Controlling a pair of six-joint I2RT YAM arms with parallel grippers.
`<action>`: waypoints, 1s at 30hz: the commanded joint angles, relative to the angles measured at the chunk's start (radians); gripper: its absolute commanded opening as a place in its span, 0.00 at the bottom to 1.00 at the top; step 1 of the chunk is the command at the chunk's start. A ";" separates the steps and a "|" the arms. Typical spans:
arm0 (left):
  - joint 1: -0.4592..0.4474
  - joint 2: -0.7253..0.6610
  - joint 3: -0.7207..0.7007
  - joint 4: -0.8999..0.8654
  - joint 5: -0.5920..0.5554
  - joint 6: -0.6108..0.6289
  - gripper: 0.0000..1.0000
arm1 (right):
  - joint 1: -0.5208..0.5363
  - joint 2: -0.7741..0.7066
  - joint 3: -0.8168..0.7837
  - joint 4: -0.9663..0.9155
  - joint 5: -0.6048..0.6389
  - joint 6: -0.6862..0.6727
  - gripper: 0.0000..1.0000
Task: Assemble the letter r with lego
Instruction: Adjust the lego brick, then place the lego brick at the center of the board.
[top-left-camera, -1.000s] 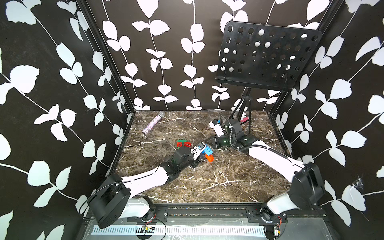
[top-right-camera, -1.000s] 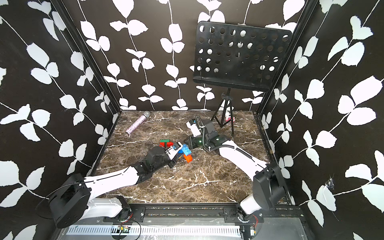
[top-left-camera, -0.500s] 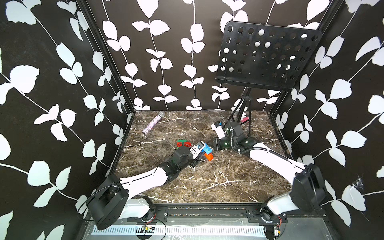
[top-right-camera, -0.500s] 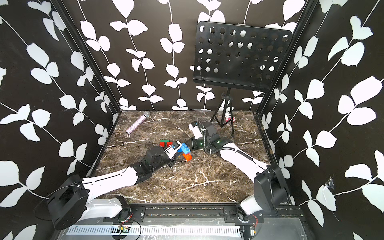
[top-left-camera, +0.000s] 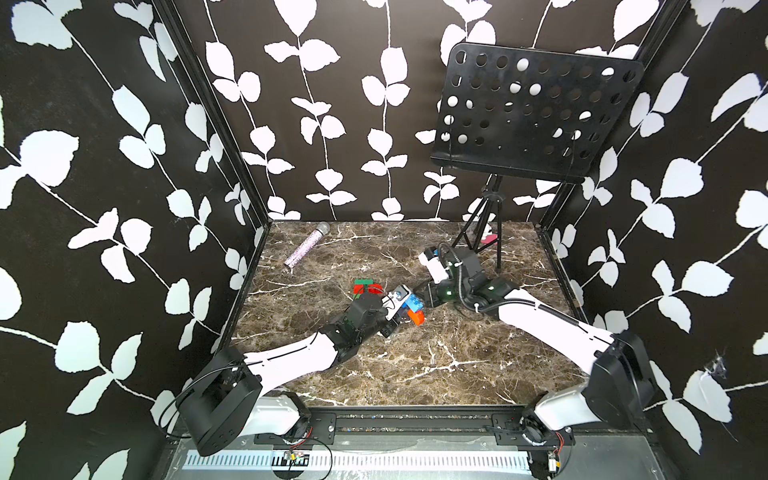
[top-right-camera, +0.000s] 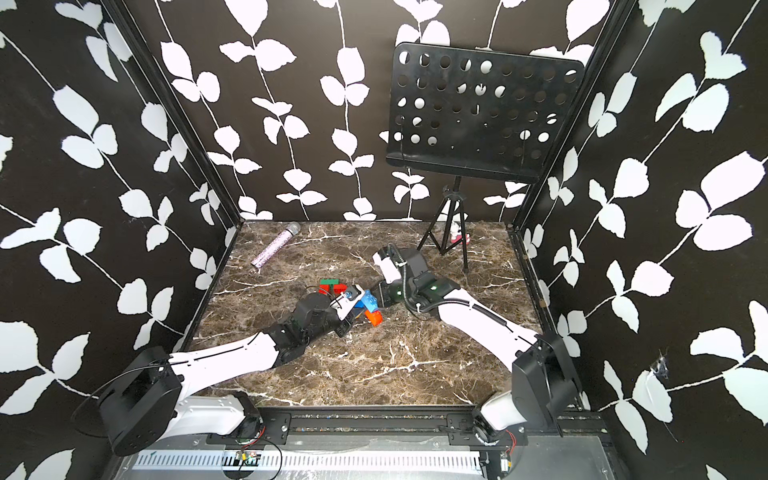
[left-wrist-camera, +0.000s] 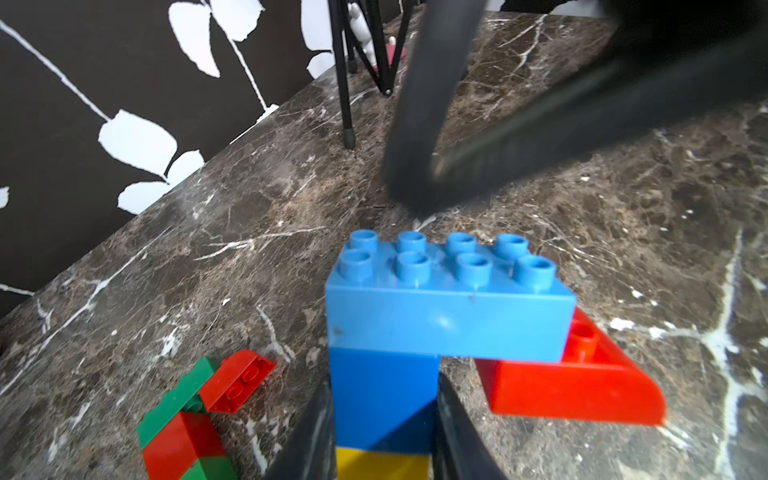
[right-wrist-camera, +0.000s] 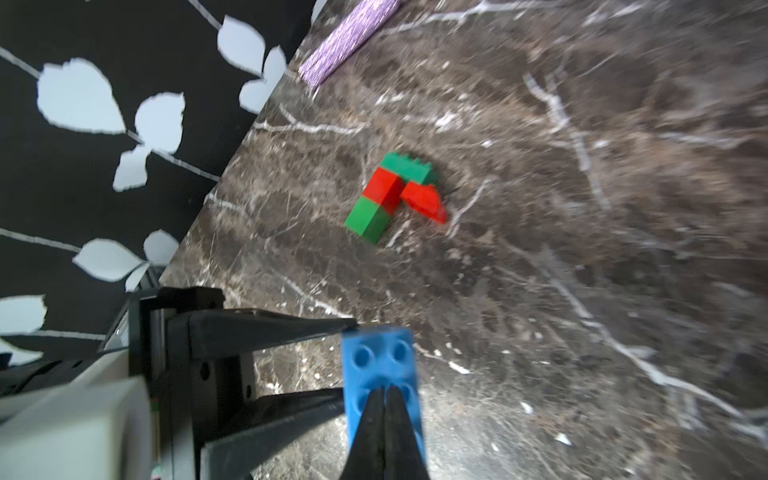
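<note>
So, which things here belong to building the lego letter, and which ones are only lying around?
Belongs to the job: light blue brick, dark blue brick in the left gripper, yellow brick, orange-red sloped brick, red-and-green brick cluster.
Just lying about: purple microphone, music stand, small figurine by its legs.

White arm links (top-left-camera: 291, 365) with black joints (top-left-camera: 353, 330) — thin black cables (top-left-camera: 460, 277)

Closed right gripper (right-wrist-camera: 384, 392) in front of light blue brick (right-wrist-camera: 376, 353), red-green bricks (right-wrist-camera: 392, 193) beyond
</note>
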 joint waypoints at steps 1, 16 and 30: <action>0.007 0.030 0.097 -0.067 -0.077 -0.092 0.29 | -0.063 -0.069 0.021 -0.001 0.045 -0.012 0.00; 0.100 0.390 0.620 -0.697 0.028 -0.767 0.31 | -0.226 -0.185 -0.075 0.049 0.071 0.007 0.00; 0.114 0.640 0.852 -0.877 0.034 -0.832 0.32 | -0.255 -0.186 -0.130 0.080 0.018 0.005 0.00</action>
